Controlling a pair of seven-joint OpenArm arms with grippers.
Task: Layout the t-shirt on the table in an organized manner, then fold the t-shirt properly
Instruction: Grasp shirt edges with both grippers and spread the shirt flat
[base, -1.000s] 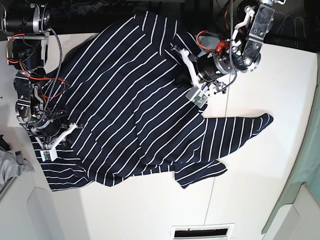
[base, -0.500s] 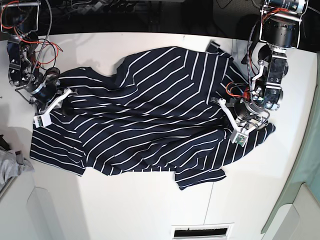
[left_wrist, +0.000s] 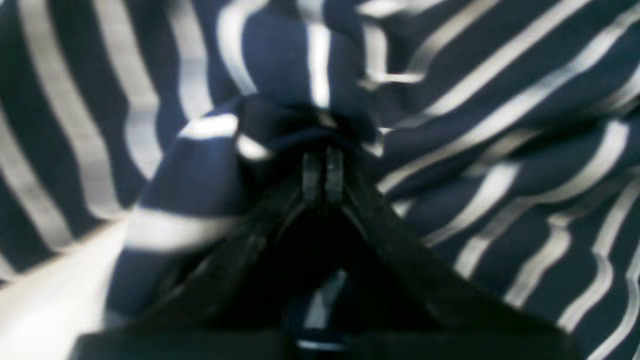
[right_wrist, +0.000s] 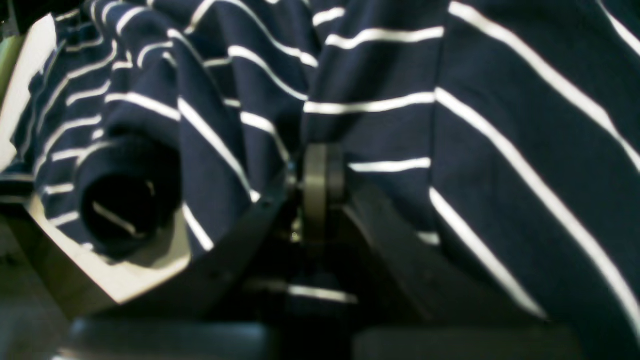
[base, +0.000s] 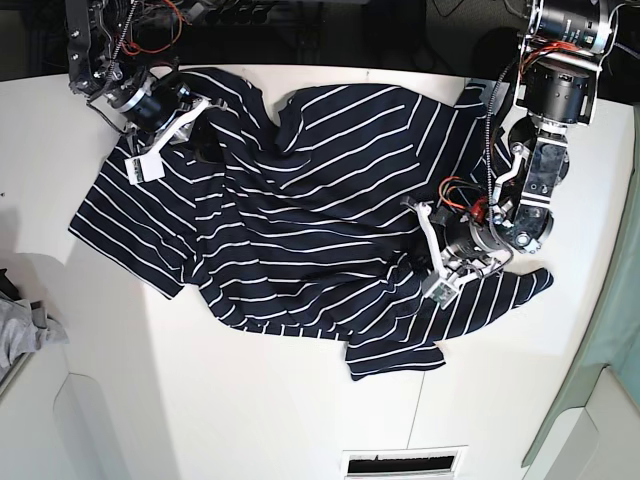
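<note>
**Striped shirt, crumpled on table, pinched at two points**

Item 1. Shirt (base: 300, 215): dark navy with thin white stripes, lay rumpled across the middle of the table (base: 250, 400), not flat. Folds ran through its centre. One sleeve pointed toward the table's right edge in the base view; a hem corner jutted toward the table's near edge. Its upper border lay close to the table's far edge.

Item 2. Left gripper (left_wrist: 320, 172): sat on the shirt's right part in the base view (base: 440, 262). In the left wrist view its two fingers stood pressed together, with a bunched ridge of shirt cloth gathered at the tips. Clamped on that cloth. A strip of bare table showed at the lower left of that view.

Item 3. Right gripper (right_wrist: 320, 192): sat at the shirt's far left corner in the base view (base: 165, 135). In the right wrist view the fingers met with no gap, shirt fabric draped over and around them. Closed on the cloth. A rolled sleeve opening (right_wrist: 125, 200) lay just left of the gripper, over a table corner.

Item 4. Grey cloth (base: 25, 330): lay off the table's left edge, well apart from the shirt.
</note>
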